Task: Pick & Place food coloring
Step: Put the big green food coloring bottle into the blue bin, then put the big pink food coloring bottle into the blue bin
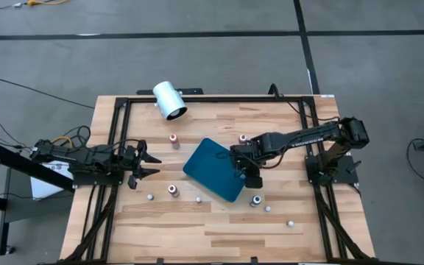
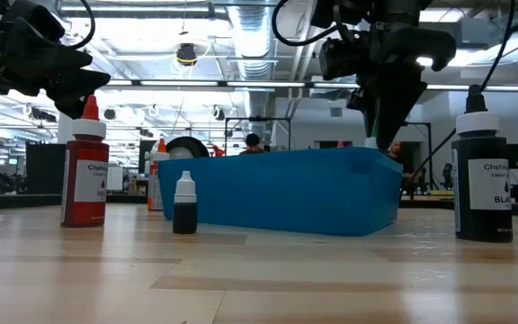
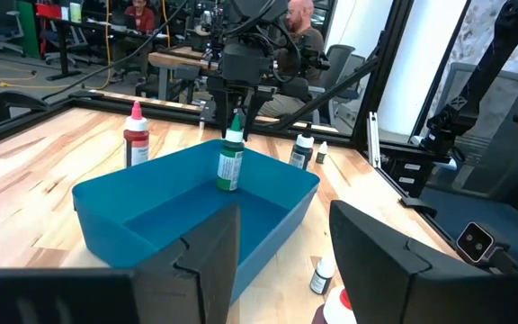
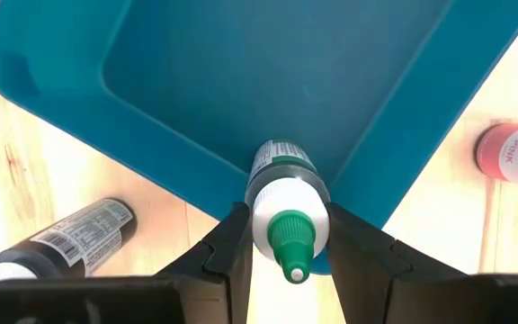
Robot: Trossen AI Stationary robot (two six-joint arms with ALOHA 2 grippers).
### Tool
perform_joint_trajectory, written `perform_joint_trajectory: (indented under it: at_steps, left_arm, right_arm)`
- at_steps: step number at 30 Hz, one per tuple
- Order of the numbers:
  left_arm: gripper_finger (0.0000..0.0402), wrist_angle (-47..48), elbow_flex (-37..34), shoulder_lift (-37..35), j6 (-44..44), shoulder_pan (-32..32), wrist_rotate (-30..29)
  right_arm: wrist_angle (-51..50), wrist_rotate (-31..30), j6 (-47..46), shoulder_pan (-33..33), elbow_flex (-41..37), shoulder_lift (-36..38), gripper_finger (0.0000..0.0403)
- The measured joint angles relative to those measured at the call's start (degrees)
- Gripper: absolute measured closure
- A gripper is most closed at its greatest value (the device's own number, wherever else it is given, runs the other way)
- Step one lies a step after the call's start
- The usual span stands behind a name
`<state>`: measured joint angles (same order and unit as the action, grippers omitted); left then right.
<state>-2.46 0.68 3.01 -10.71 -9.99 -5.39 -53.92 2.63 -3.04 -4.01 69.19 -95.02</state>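
Nearest the low camera, a small dark-bodied food coloring bottle with a white cap [image 2: 184,205] is standing on the pale wooden tabletop [image 1: 197,228], in front of the teal rectangular plastic tray [image 1: 213,169], which is lying askew near the tabletop's middle. A green-capped, green-labelled food coloring bottle [image 4: 282,202] is being gripped by the fingers of the right gripper [image 4: 286,236], which are clenched on its sides just below the cap, and it is being held upright inside the tray, at the side facing the tabletop's right edge [image 3: 230,160]. The left gripper [image 3: 281,247] is being held off near the left edge of the tabletop, its fingers [image 3: 209,247] spread and grasping nothing. Other small bottles are standing scattered around the tray: a red one [image 2: 85,171], a black one [image 2: 482,175] and a pink-labelled one [image 4: 515,153]. A large white cylinder [image 1: 169,100] is lying toward the far edge.
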Motion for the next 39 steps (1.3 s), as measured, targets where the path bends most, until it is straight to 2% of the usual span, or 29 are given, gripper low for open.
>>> perform_joint_trajectory:
  at_steps: [4,16,26,33,39]
  left_arm:
    - [0.0236,0.0,0.0,0.0,0.0,0.0,0.0]
    - [0.0236,0.0,0.0,0.0,0.0,0.0,0.0]
    - [0.0236,0.0,0.0,0.0,0.0,0.0,0.0]
    - [0.0236,0.0,0.0,0.0,0.0,0.0,0.0]
    - [0.0236,0.0,0.0,0.0,0.0,0.0,0.0]
  right_arm:
    - [-0.1,0.0,0.0,0.0,0.0,0.0,0.0284]
    - [-3.1,-0.2,-0.1,0.0,-0.2,-0.2,0.0219]
    - [-8.2,0.1,0.0,0.0,-0.1,-0.2,0.0232]
    - [-13.8,0.5,0.0,-0.2,2.8,0.0,0.0238]
    - [-16.6,0.5,-0.2,-1.4,4.0,3.2,0.0232]
